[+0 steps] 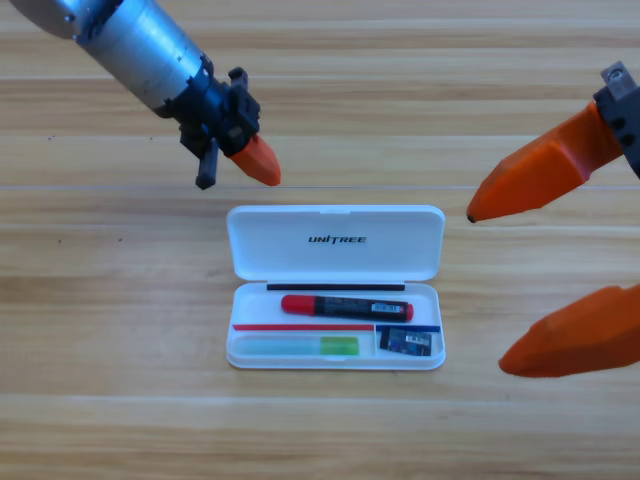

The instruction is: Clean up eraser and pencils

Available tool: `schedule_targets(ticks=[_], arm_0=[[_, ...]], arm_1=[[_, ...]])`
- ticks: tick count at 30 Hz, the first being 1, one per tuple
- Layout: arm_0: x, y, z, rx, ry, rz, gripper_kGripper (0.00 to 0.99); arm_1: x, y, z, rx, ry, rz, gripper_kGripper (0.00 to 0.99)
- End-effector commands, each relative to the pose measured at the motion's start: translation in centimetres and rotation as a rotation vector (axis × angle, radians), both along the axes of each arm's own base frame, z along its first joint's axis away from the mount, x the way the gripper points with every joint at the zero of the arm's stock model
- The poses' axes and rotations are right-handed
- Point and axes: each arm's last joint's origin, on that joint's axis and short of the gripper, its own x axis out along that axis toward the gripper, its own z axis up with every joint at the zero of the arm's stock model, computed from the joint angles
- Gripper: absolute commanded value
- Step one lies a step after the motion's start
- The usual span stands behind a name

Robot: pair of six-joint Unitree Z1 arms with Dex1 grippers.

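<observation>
The white case (236,312) lies open in the middle of the table, its lid (265,250) folded back. Inside it, the black pencil with red cap and red end (345,306) rests along the upper slot. Below that sits the pale green pencil (298,346) at the lower left, with the dark eraser (407,342) at the lower right. My left gripper (262,168) hangs shut just above the lid's upper left corner, holding nothing. Off the case's right side, my right gripper (486,292) shows large at the picture's edge, open and empty.
Bare wooden table (120,330) surrounds the case on every side. The grey left arm (130,40) slants in from the top left corner.
</observation>
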Motion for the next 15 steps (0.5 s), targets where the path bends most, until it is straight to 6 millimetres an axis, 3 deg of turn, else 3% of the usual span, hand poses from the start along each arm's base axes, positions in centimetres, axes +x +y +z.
schedule_targets(ticks=[1,15], arm_0=[[-0.3,-1.7,-4.2,0.047,0.089,-0.03,0.0],[-1.0,-2.6,-5.1,0.059,0.121,-0.034,0.0]], arm_1=[[0.2,-0.5,-0.6,-0.001,0.017,-0.008,0.917],[0.3,-0.4,-0.7,-0.004,0.018,-0.008,0.917]])
